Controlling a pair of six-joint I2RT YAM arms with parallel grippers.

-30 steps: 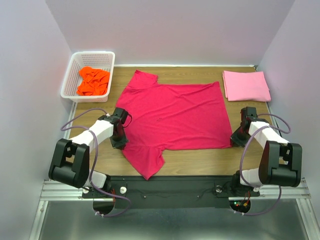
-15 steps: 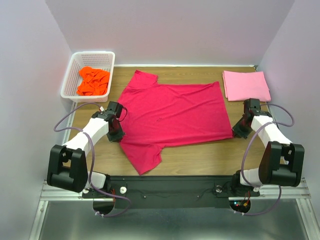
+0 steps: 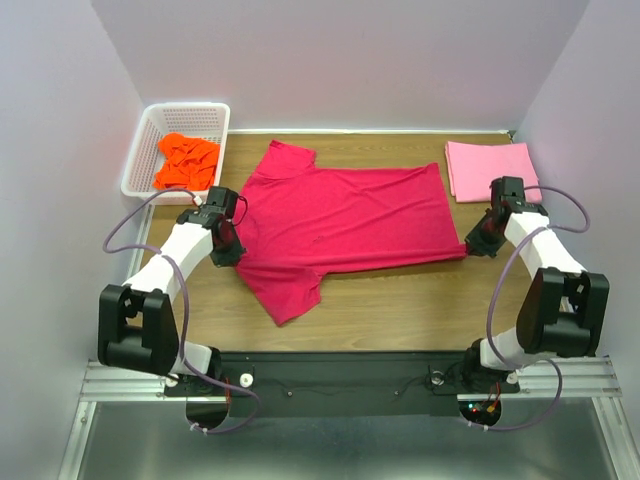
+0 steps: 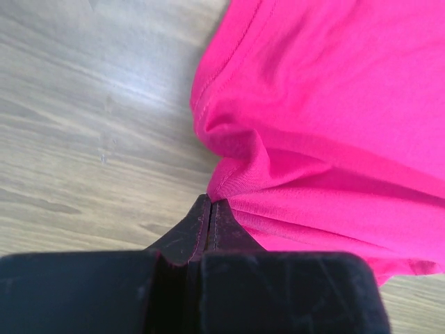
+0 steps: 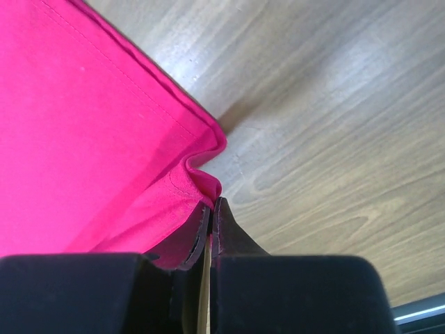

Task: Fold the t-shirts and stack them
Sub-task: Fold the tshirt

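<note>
The crimson-red t-shirt lies spread across the middle of the table, its near part lifted and doubled toward the back. My left gripper is shut on the shirt's left near edge. My right gripper is shut on its right near corner. A folded light pink t-shirt lies at the back right. A crumpled bright orange t-shirt sits in the basket.
A white lattice basket stands at the back left corner. Walls close in the table on the left, back and right. Bare wood shows along the near edge.
Both grippers have moved away from me toward the back, carrying the red shirt's near edge with them. The shirt's near sleeve has been drawn back from the table's front edge.
</note>
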